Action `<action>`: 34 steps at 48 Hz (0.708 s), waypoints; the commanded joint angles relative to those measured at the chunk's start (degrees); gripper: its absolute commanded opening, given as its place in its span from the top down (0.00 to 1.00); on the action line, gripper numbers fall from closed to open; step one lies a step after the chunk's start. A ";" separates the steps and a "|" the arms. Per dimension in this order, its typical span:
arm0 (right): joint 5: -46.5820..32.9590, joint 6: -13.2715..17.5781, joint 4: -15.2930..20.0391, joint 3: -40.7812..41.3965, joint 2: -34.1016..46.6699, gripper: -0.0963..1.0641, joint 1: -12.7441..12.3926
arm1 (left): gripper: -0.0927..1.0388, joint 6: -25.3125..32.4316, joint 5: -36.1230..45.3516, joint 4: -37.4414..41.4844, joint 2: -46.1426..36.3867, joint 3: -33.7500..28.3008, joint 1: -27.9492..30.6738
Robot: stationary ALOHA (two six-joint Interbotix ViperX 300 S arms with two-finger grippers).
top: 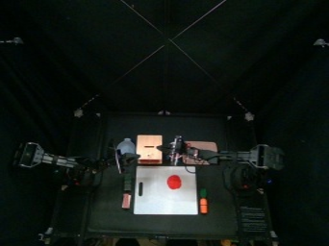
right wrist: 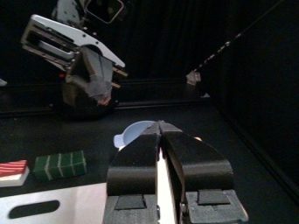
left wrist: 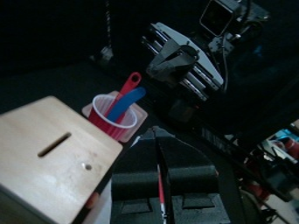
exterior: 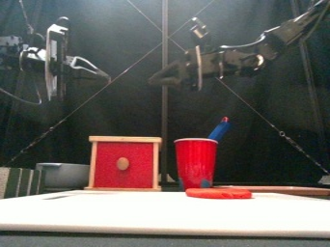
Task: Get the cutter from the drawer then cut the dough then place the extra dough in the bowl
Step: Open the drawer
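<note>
The pale wooden box (exterior: 125, 164) stands at the back of the table with its red drawer front flush. To its right a red cup (exterior: 196, 162) holds a blue knife (exterior: 219, 127). A flat red dough disc (top: 175, 181) lies on the white cutting board (top: 154, 200). The blue-grey bowl (top: 126, 147) sits left of the box. My right gripper (exterior: 164, 77) hovers shut, high above the cup and holding nothing. At the left, my left gripper (exterior: 58, 58) hangs shut and high, away from the box. No cutter shows.
A dark green sushi roll (top: 202, 204) lies at the board's left edge. A small orange toy (top: 126, 199) lies at the board's right edge. In the right wrist view the bowl (right wrist: 140, 133) sits ahead of the jaws.
</note>
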 commanded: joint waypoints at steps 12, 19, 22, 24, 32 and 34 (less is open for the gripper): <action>3.08 0.35 -1.14 -15.21 15.47 0.89 -1.76 | 0.91 -10.99 0.35 -5.45 6.86 -2.29 -2.02; 4.83 0.18 -1.32 -17.40 18.90 0.89 -1.85 | 0.91 -18.63 1.41 -9.93 10.46 -2.90 -2.02; 4.92 0.18 -1.41 -17.67 19.95 0.88 -1.85 | 0.91 -21.45 2.02 -9.93 12.30 -3.34 -2.11; 4.92 0.09 -1.41 -17.58 20.39 0.89 -1.85 | 0.91 -23.64 2.37 -9.40 14.06 -3.78 -2.11; 5.27 0.09 -1.41 -16.70 21.01 0.88 -1.76 | 0.85 -29.27 2.64 -7.29 18.63 -6.24 -2.90; 5.27 0.09 -1.49 -16.44 21.01 0.88 -1.67 | 0.83 -30.32 2.64 -6.86 19.51 -6.86 -2.99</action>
